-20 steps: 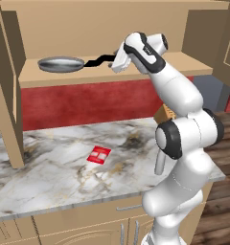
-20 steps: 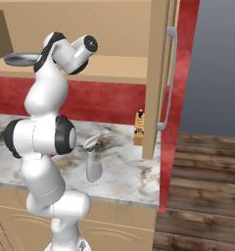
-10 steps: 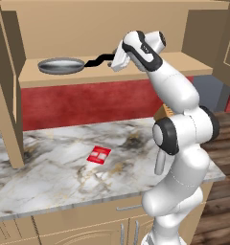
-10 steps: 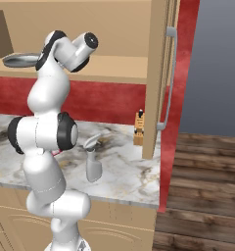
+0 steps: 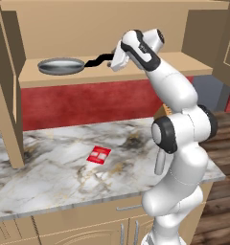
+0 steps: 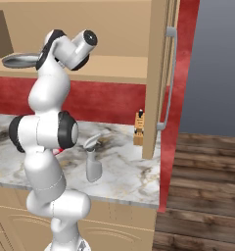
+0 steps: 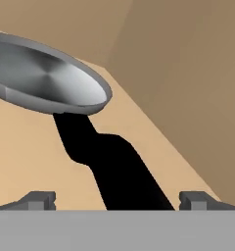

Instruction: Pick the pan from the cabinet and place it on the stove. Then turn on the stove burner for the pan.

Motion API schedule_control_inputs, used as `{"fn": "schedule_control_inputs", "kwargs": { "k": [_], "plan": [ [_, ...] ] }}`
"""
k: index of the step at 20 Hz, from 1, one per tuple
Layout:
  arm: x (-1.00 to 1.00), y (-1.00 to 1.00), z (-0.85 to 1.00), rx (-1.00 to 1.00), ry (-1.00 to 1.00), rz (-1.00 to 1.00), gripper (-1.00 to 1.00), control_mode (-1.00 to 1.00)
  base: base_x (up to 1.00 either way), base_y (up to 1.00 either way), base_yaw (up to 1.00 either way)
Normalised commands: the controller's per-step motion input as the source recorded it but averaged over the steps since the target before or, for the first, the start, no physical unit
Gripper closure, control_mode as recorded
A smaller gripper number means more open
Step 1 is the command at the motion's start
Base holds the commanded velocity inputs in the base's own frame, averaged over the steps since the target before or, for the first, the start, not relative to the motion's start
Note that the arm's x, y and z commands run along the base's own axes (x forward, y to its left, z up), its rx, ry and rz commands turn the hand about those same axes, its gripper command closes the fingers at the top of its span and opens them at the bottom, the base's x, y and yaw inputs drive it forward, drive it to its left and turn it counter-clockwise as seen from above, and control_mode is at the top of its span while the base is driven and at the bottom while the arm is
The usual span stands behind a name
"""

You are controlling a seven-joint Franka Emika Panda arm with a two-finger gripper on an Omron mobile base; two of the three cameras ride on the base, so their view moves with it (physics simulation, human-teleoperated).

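Observation:
The silver pan [image 5: 61,66] lies flat on the shelf of the open tan cabinet [image 5: 136,72], its black handle [image 5: 97,61] pointing right. My gripper [image 5: 110,60] is at the handle's end, open. In the hand view the handle [image 7: 112,169] runs between my two fingertips [image 7: 38,200], with gaps on both sides, and the pan's bowl [image 7: 46,78] lies further ahead. From the right base view the pan's rim [image 6: 16,60] shows behind my arm. The stove is out of view.
An open cabinet door [image 5: 6,95] stands at the left, another door with a bar handle [image 6: 168,78] at the right. On the marble counter [image 5: 50,177] lie a red packet [image 5: 98,155], a grey spray bottle [image 6: 93,164] and a small brown knife block [image 6: 138,128].
My hand has edged left along the shelf, closer over the pan's handle. The jaws have stayed open and the pan has shifted slightly.

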Motion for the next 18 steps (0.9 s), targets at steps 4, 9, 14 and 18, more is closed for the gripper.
{"fn": "schedule_control_inputs", "kwargs": {
  "k": [4, 9, 14, 18],
  "plan": [
    [0.05, 0.14, -0.18, -0.04, 0.0, 0.0, 1.0, -1.0, 0.0, 0.0, 0.0],
    [0.04, 0.11, -0.15, -0.02, 0.0, 0.0, 1.0, -1.0, 0.0, 0.0, 0.0],
    [0.0, 0.04, -0.07, 0.0, 0.0, 0.0, 1.0, -1.0, 0.0, 0.0, 0.0],
    [0.0, 0.01, 0.0, 0.0, -0.04, 0.0, 1.0, -1.0, 0.0, 0.0, 0.0]
  ]
}}
